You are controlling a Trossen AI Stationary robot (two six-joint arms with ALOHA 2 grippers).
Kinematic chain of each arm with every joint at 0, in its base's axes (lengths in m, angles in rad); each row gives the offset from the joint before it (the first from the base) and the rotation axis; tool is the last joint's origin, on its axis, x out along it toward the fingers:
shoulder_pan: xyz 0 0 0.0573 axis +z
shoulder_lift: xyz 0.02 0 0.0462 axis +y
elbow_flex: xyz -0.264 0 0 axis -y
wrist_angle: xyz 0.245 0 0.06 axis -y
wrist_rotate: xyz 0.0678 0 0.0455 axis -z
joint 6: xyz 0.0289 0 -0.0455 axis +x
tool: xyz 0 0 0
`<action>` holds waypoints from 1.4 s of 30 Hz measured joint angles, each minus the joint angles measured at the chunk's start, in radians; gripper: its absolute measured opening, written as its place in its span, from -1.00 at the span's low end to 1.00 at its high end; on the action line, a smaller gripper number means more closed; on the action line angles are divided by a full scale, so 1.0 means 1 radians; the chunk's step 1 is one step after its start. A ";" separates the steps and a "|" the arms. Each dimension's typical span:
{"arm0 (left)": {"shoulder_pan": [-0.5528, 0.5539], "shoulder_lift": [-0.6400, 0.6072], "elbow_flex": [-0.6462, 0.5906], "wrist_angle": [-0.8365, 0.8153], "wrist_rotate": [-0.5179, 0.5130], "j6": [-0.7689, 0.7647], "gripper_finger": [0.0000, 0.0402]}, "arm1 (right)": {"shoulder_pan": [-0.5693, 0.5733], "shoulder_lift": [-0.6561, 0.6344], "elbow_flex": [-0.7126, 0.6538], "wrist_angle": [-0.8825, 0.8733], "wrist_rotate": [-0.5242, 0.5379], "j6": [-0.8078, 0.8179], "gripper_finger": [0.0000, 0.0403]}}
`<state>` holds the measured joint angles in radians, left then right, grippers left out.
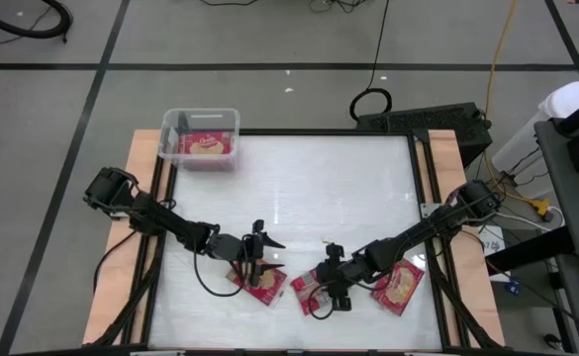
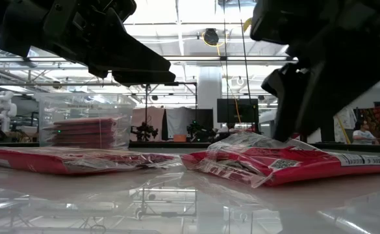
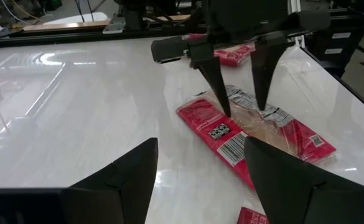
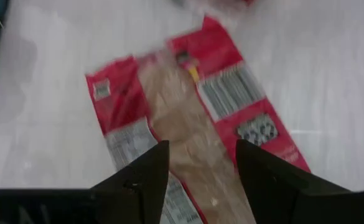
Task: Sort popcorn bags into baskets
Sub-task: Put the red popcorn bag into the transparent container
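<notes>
The basket sits at the far left corner of the bench, with popcorn bags stacked inside it. Along the near edge three packets lie on the bench: the left packet under the left end effector, the middle packet under the right end effector, and the right packet just beside it.

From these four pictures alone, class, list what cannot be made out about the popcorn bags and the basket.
- How many packets lie in the clear basket: high view too small, low view shows a blurred stack.
- The packet under the left tool: partly covered in the high view.
- The print on the packet below the right tool: right wrist view blurred.
- The right-hand packet: partly under the right arm.
</notes>
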<state>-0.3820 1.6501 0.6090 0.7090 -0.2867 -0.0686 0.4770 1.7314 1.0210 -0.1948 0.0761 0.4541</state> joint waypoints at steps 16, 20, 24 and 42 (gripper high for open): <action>0.000 0.000 0.000 0.000 0.027 0.010 0.21 | 0.000 0.003 0.000 0.229 0.048 -0.097 -0.51; -0.025 0.028 0.021 0.004 0.107 -0.026 0.21 | 0.000 0.003 0.000 0.203 0.054 -0.096 -0.50; -0.079 0.118 0.072 -0.002 0.103 0.020 0.21 | 0.000 0.002 0.000 0.155 0.054 -0.074 -0.49; -0.049 0.387 0.384 -0.349 0.109 -0.076 0.21 | 0.029 -0.051 0.000 -0.018 0.060 0.043 -0.49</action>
<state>-0.4311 2.0371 0.9932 0.3604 -0.1774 -0.1443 0.5060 1.6806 1.0206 -0.2129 0.1364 0.4973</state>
